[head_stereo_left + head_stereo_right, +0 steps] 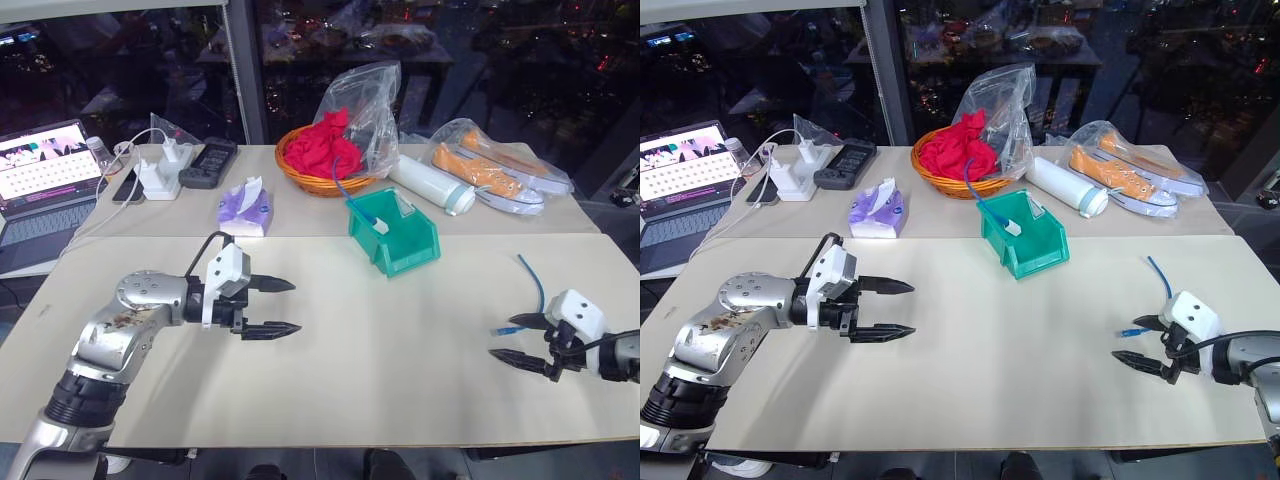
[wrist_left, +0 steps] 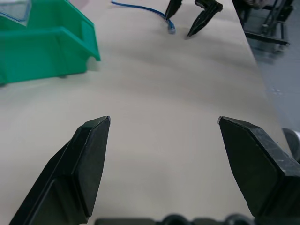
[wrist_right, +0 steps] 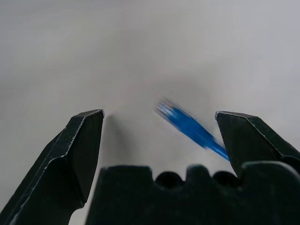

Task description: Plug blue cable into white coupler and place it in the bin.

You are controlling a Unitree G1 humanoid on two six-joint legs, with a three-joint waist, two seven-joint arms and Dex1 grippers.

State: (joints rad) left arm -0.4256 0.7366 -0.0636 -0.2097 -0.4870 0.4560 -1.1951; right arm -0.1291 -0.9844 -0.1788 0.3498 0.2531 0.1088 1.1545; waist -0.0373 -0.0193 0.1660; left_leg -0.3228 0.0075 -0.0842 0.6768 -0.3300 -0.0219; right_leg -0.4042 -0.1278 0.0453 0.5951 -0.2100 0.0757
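Note:
The blue cable (image 1: 540, 286) lies near the table's right edge, its plug end (image 3: 187, 126) resting on the tabletop. My right gripper (image 1: 502, 337) is open around that plug, and one finger is close beside it. The teal bin (image 1: 412, 250) stands at the table's middle back. Inside it a white coupler (image 1: 381, 226) sits on the end of a second blue cable (image 1: 343, 187) that arcs over the rim. My left gripper (image 1: 294, 306) hovers open and empty over the left part of the table, pointing right across the table.
On the rear table are an orange woven basket (image 1: 312, 178) with red cloth, a tissue pack (image 1: 246, 211), a white tube (image 1: 432, 185), bagged orange items (image 1: 492, 170), white chargers (image 1: 160, 176), a black device (image 1: 208, 162) and a laptop (image 1: 40, 180).

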